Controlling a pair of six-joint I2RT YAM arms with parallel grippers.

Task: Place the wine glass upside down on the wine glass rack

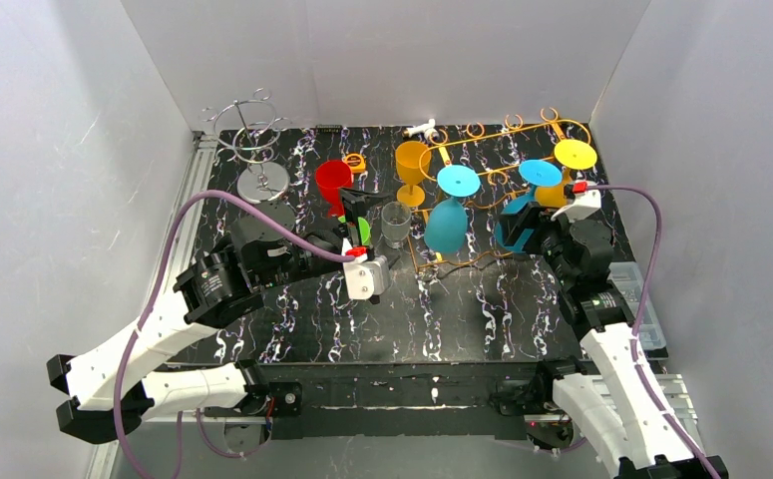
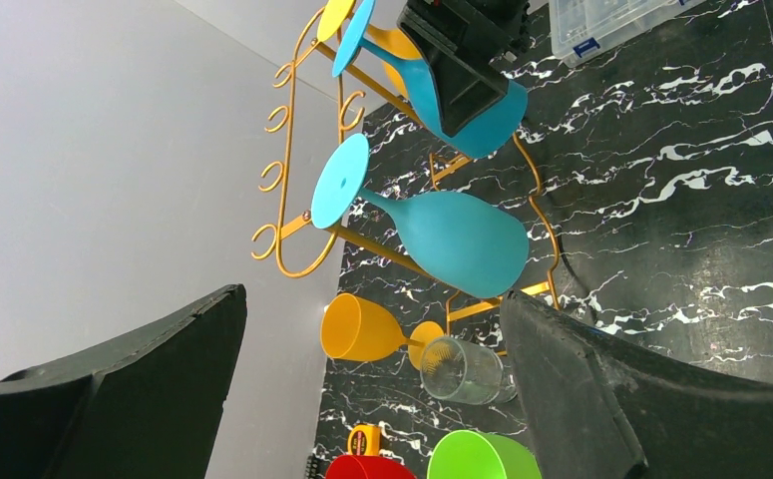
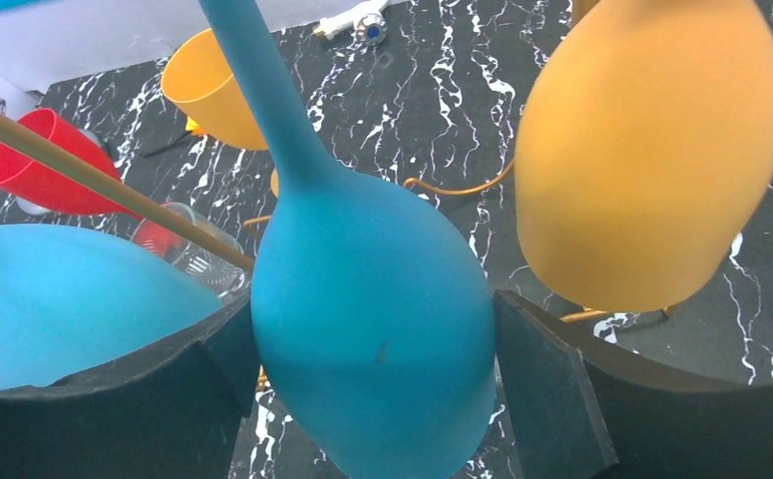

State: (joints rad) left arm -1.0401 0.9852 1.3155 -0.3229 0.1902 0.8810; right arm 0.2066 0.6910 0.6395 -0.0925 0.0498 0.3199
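A gold wire wine glass rack (image 1: 507, 130) stands at the back right and also shows in the left wrist view (image 2: 282, 215). A blue wine glass (image 3: 362, 259) hangs upside down in it, foot on the wires (image 1: 540, 172). My right gripper (image 3: 374, 344) is shut on its bowl, a pad on each side (image 1: 518, 228). Another blue glass (image 1: 447, 225) hangs to its left and a yellow glass (image 3: 651, 150) to its right. My left gripper (image 2: 370, 299) is open and empty, near the table's middle (image 1: 360, 212).
An upright yellow glass (image 1: 412, 160), a clear tumbler (image 1: 395, 222), a green glass (image 1: 364, 233) and a red cup (image 1: 333, 180) stand left of the rack. A silver wire stand (image 1: 254, 140) is at the back left. A clear plastic box (image 1: 633, 284) lies at the right edge.
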